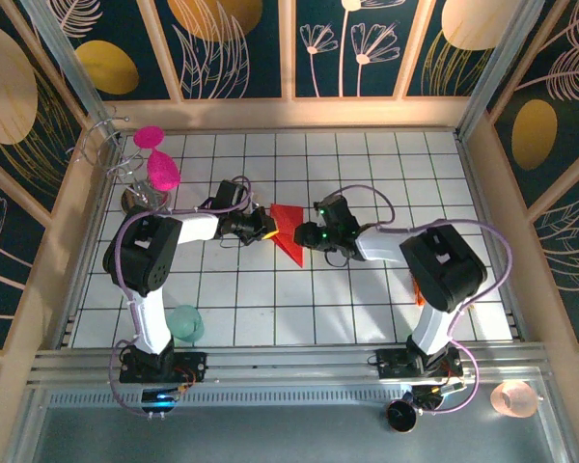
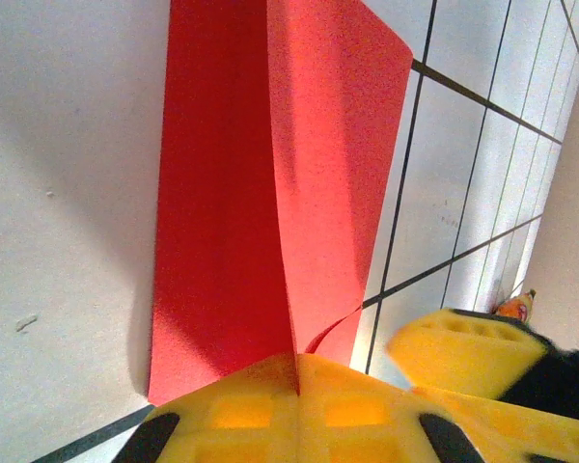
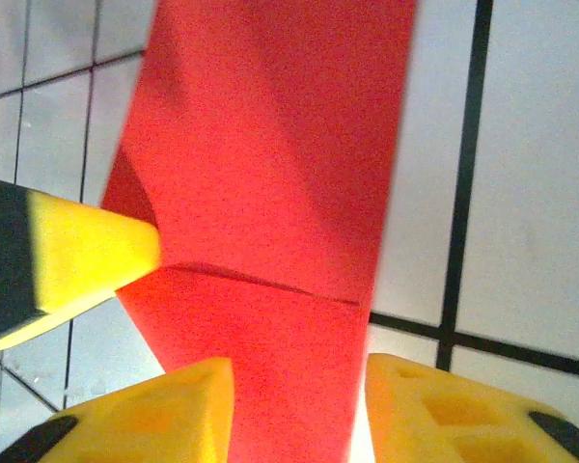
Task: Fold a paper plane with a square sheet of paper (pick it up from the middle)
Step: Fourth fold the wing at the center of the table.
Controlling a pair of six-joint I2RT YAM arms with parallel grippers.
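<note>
Here, the paper plane (image 1: 286,224) lies just above the middle of the top view on the white tiled table (image 1: 386,174). It is a red, part-folded shape whose sharp point aims toward the bottom of the frame. The two arms reach in from either side and meet at it.

The left gripper (image 1: 268,228) comes in from the left edge of the paper. In the left wrist view, its yellow pads at the bottom of the frame are pressed together (image 2: 297,371). The raised centre crease of the paper plane (image 2: 270,174) is pinched between them, and the paper runs up and away toward the top of the frame. One yellow finger of the right gripper (image 2: 463,345) shows at the lower right, just beside the paper.

The right gripper (image 1: 305,237) sits on the right side of the paper. In the right wrist view, its two yellow fingers stand moderately apart at the bottom corners (image 3: 299,405). The paper plane (image 3: 270,174) passes between them with a fold line across it. I cannot tell whether they press on it. A finger of the left gripper (image 3: 87,256) touches the paper's left edge.

One magenta goblet stands at the upper left of the table, well apart from the paper. A teal cup (image 1: 185,323) sits at the lower left beside the left arm.
</note>
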